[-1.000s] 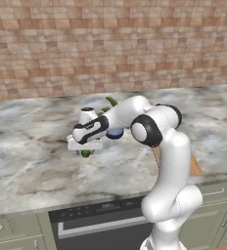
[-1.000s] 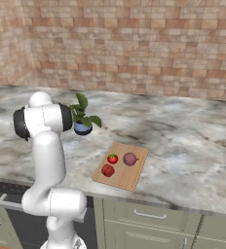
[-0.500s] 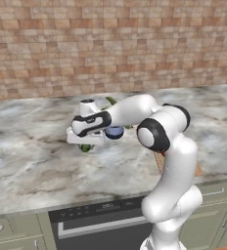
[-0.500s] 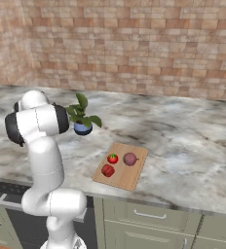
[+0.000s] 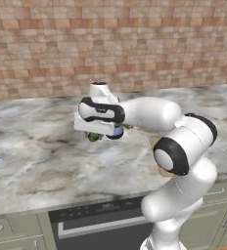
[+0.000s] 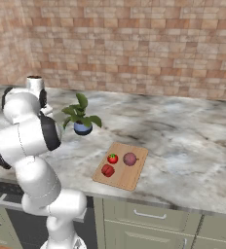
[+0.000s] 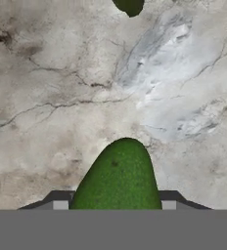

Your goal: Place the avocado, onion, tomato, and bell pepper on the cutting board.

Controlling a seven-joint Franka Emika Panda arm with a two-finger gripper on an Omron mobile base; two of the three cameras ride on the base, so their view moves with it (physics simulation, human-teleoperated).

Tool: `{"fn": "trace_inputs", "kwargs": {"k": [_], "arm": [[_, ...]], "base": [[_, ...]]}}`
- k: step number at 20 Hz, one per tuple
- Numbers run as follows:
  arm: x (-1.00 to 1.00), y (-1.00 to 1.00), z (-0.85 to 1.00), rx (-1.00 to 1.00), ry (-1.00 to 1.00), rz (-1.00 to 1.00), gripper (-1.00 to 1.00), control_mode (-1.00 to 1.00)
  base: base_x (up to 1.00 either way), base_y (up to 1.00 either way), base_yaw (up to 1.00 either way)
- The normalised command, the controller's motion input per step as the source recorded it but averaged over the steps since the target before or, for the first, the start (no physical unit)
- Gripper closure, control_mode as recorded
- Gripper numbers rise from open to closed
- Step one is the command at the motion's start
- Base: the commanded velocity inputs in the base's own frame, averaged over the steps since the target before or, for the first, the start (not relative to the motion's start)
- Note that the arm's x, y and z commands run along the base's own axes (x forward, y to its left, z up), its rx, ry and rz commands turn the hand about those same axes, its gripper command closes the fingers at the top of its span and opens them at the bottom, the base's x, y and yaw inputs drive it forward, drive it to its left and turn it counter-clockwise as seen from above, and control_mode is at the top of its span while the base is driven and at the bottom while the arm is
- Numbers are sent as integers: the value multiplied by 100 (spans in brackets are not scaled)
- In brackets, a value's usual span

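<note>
We see the fingers (image 7: 114, 205) clamped on the avocado (image 7: 118, 178) at lower centre of the hand view, above the marbled worktop (image 7: 47, 97), so it can be carried. At centre of the right base view, tomato (image 6: 112, 158), onion (image 6: 130, 159) and bell pepper (image 6: 107, 170) sit on the cutting board (image 6: 127, 181), near the potted plant (image 6: 79, 116); the avocado likely goes there.
</note>
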Motion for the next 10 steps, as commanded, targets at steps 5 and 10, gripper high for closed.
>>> {"fn": "trace_inputs", "kwargs": {"k": [5,10], "arm": [[-56,-53,55,1,0,-14,100,-100],[-51,-74,31,0,0,-15,100,-100]], "base": [[0,0,0],[0,0,0]]}}
